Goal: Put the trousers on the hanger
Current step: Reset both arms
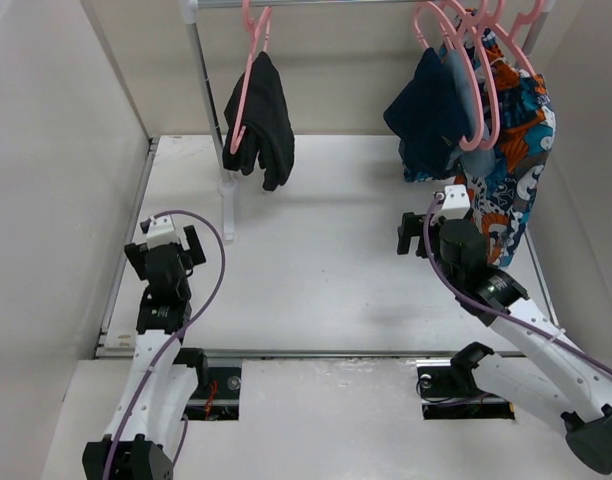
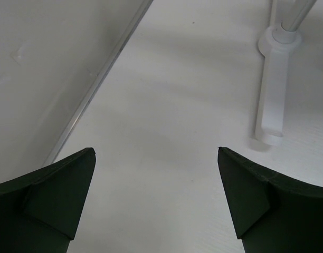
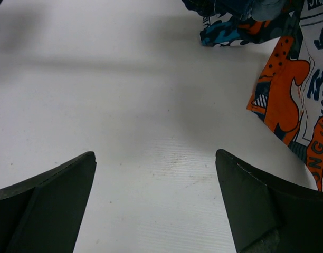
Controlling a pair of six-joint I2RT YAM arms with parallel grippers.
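The black trousers hang folded over a thin pink hanger hooked on the rail at the back left. My left gripper is low over the table at the left, well in front of the trousers, open and empty; the left wrist view shows its fingers spread over bare table. My right gripper is at the right, open and empty, next to the patterned cloth; its fingers are spread over bare table.
Bunched pink hangers at the back right carry a navy garment and an orange-blue patterned cloth, whose hem shows in the right wrist view. The rail's white post and foot stand by the left wall.
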